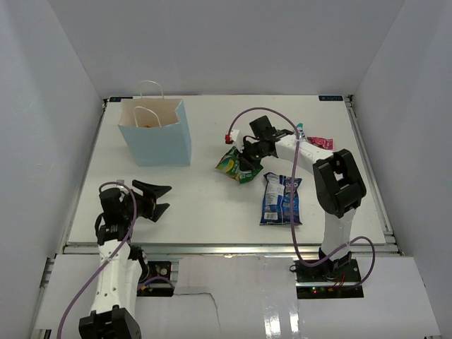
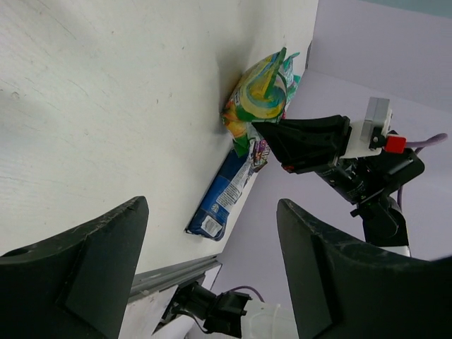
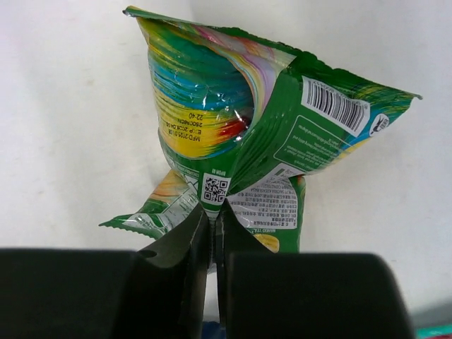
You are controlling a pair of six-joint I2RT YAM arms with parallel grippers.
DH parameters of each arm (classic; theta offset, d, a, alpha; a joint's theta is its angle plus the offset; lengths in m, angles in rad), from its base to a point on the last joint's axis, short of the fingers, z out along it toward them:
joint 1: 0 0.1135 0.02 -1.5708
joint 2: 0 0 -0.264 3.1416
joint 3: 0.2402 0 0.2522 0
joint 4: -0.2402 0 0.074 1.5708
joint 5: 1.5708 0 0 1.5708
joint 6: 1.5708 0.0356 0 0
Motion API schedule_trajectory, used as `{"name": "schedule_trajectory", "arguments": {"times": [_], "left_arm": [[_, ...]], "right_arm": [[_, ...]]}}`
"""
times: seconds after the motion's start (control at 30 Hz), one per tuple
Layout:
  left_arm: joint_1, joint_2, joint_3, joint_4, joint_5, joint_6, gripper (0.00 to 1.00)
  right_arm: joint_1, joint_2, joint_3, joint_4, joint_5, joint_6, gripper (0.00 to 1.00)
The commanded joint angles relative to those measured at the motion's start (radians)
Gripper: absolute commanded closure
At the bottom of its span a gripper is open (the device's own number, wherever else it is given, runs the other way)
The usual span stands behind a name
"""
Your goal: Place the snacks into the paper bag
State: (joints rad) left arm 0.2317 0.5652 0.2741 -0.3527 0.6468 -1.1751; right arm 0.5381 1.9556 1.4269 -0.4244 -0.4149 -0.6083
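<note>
My right gripper [image 1: 244, 161] [image 3: 213, 212] is shut on a fold of the green bag [image 3: 233, 120], which sits at the table's middle [image 1: 236, 164] and also shows in the left wrist view [image 2: 261, 95]. The blue-white bag [image 1: 280, 198] lies flat in front of it, also in the left wrist view [image 2: 226, 194]. The teal-red candy bag [image 1: 316, 141] lies behind the right arm. The light blue paper bag [image 1: 157, 134] stands upright at the back left. My left gripper [image 1: 161, 200] [image 2: 212, 275] is open and empty near the front left. The orange bag is out of view, and the purple pack shows in part between the green and blue-white bags in the left wrist view.
White walls [image 1: 42, 106] close in the table on three sides. A metal rail [image 1: 226, 247] runs along the front edge. The right arm's purple cable [image 1: 293, 212] hangs over the blue-white bag.
</note>
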Motion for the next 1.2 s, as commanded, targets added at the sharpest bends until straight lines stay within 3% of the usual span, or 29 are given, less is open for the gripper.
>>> {"name": "schedule_trajectory", "arguments": {"times": [0.0, 0.1, 0.17, 0.3, 0.57, 0.83, 1.07, 1.1, 1.17], "left_arm": [[-0.044, 0.041, 0.04, 0.058, 0.002, -0.015, 0.17], [-0.141, 0.102, 0.06, 0.101, -0.051, -0.02, 0.17], [-0.27, 0.145, 0.083, 0.144, -0.097, -0.035, 0.17], [-0.461, 0.295, 0.141, 0.236, -0.212, -0.061, 0.16], [-0.614, 0.512, 0.247, 0.339, -0.256, -0.081, 0.16], [-0.727, 0.642, 0.289, 0.34, -0.251, -0.09, 0.19], [-0.785, 0.713, 0.321, 0.343, -0.269, -0.095, 0.39], [-0.786, 0.717, 0.33, 0.343, -0.272, -0.09, 0.5], [-0.786, 0.716, 0.339, 0.339, -0.277, -0.081, 0.62]], "right_arm": [[0.002, -0.101, -0.06, -0.008, -0.187, -0.016, 0.91], [0.003, -0.188, -0.144, -0.013, -0.321, -0.063, 0.92], [0.005, -0.244, -0.196, -0.033, -0.395, -0.09, 0.92], [0.043, -0.314, -0.266, -0.077, -0.417, -0.149, 0.92], [0.161, -0.426, -0.401, -0.004, -0.309, -0.131, 0.92], [0.206, -0.443, -0.382, 0.039, -0.252, -0.084, 0.92], [0.224, -0.443, -0.35, 0.061, -0.24, -0.041, 0.92], [0.227, -0.445, -0.35, 0.062, -0.24, -0.038, 0.92], [0.229, -0.452, -0.352, 0.068, -0.237, -0.033, 0.91]]}}
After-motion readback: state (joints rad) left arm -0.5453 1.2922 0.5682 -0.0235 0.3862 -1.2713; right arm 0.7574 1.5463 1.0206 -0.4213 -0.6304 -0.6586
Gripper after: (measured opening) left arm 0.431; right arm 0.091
